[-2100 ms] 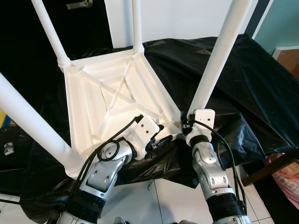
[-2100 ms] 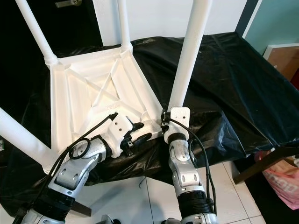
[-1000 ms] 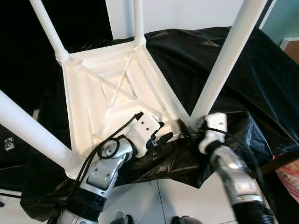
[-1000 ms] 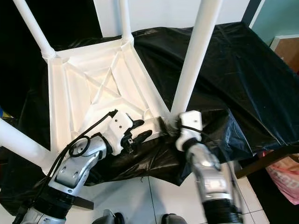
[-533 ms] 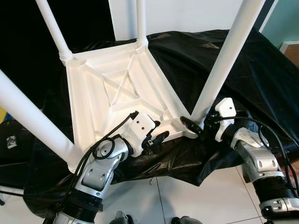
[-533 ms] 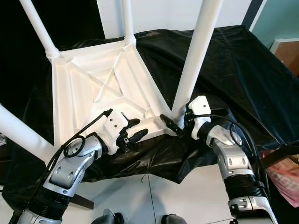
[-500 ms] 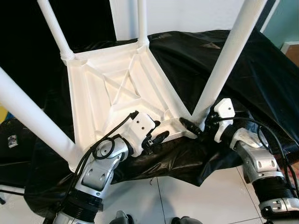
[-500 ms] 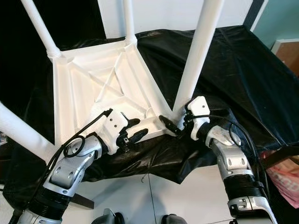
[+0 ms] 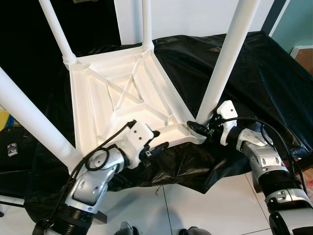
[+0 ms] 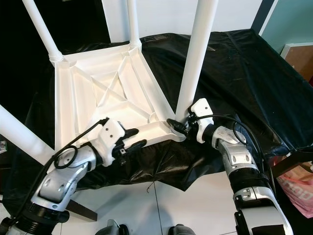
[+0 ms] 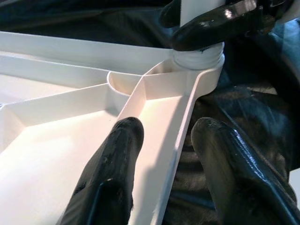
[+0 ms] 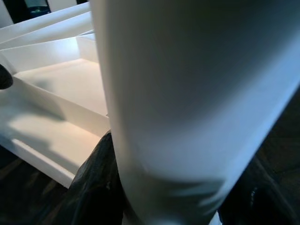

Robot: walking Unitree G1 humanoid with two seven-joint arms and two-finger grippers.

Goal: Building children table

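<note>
A black plastic sheet [image 9: 254,73] is being draped over a low surface, with white floor tiles [image 9: 195,205] showing at 6 o'clock beneath its hanging edge. On the sheet, toward 10 o'clock of the head views, a white children's table [image 9: 117,98] is being kept upside down, its ribbed underside turned up like a shallow tray with nothing lying in its compartments. Four white legs are being carried upright from its corners; the near-right leg [image 9: 222,63] is seated in the corner socket at about 4 o'clock of the tabletop. That leg is being clasped at its base by the right gripper [image 9: 199,129], one black finger wrapped on each side of the tube just above the socket collar. The near rim of the tabletop, at about 6 o'clock, is being straddled by the left gripper [image 9: 155,145], its two fingers [image 11: 117,154] spread apart, one inside the rim and one outside over the sheet; whether the rim is being touched cannot be told.
</note>
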